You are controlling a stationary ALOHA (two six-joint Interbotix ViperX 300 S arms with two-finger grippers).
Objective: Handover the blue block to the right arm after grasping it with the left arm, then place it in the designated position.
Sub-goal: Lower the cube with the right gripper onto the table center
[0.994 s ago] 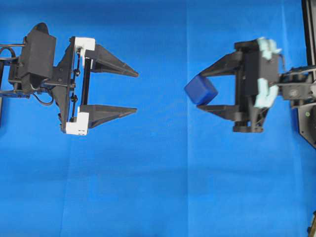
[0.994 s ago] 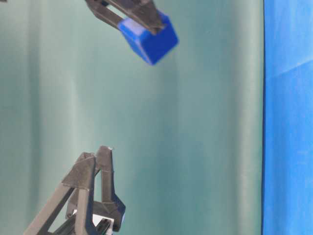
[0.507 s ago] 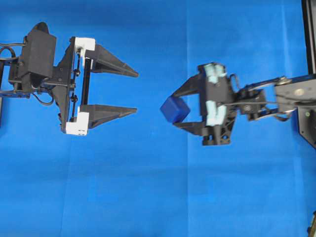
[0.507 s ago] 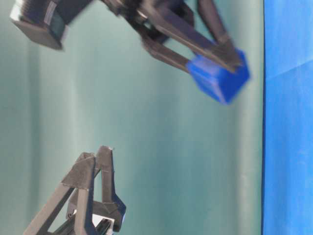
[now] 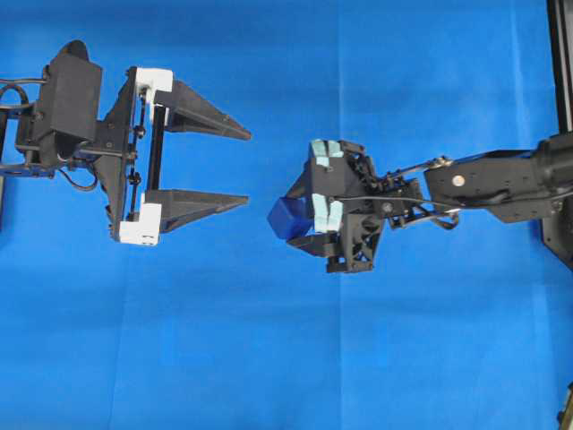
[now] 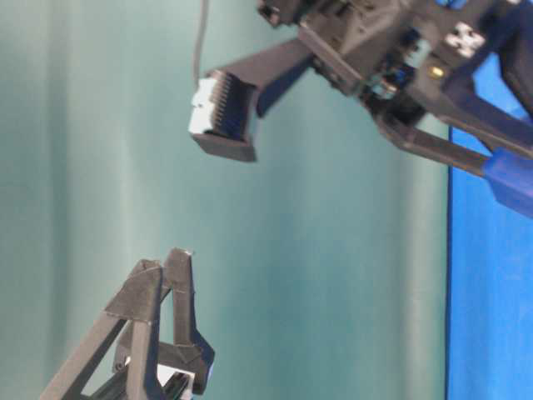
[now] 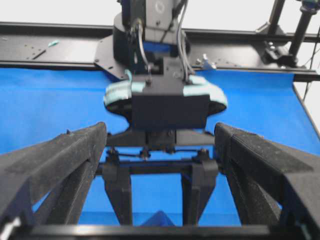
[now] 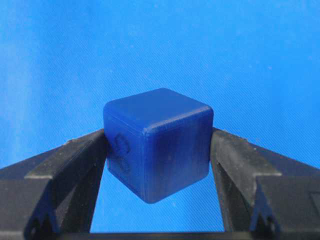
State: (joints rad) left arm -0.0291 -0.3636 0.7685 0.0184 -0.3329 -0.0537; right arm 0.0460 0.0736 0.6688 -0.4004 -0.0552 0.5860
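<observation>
Toward the middle of the blue cloth [image 5: 269, 358], the right gripper [image 5: 300, 219] has swung in from the right edge and tipped downward over the last second, carrying the blue block [image 5: 286, 218] with it, so the block now sits just right of the left gripper [image 5: 242, 167] and lower than before. Since the block is still in the right arm's fingers, the handover has yet to happen and this reads as the approach toward the waiting left gripper. The left gripper has not moved; its fingers stand spread wide with nothing between them. The overhead view hides only part of the block behind the right fingers, whereas the right wrist view shows the cube [image 8: 157, 142] clamped squarely between both black fingers [image 8: 65, 165], held clear of the cloth. The table-level view shows the block [image 6: 512, 179] at the fingertips, right against the cloth's edge in that picture, though whether it touches I cannot tell. No marked target is visible.
</observation>
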